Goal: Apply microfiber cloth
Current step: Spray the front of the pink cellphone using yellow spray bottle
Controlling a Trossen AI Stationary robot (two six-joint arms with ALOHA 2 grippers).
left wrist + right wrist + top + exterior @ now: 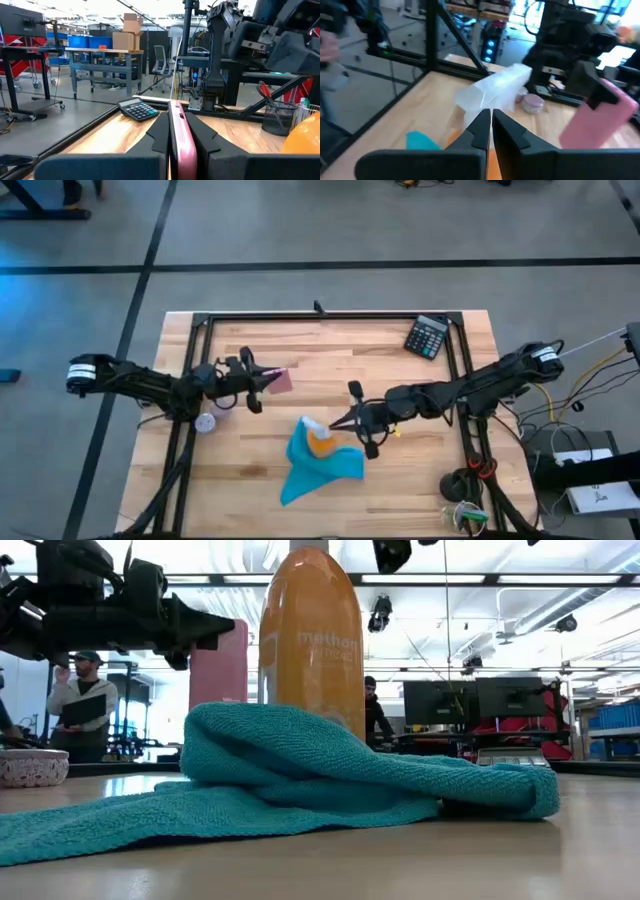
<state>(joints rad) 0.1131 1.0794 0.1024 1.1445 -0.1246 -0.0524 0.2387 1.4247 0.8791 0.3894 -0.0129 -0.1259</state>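
Your left gripper [268, 383] is clamped on a pink phone [281, 381], holding it edge-up and off the table so a face can be wiped. It sits up and to the left of the orange spray bottle [320, 442]. The turquoise cloth [318, 468] lies bunched around the bottle's base, touching it. Your right gripper [350, 421] hovers just beside the bottle's clear nozzle [495, 90], fingers nearly closed and empty, probably placed to reach down for the cloth.

Grey floor [330, 225], workbenches [95, 52], monitors [475, 700], bright ceiling lights [420, 580].
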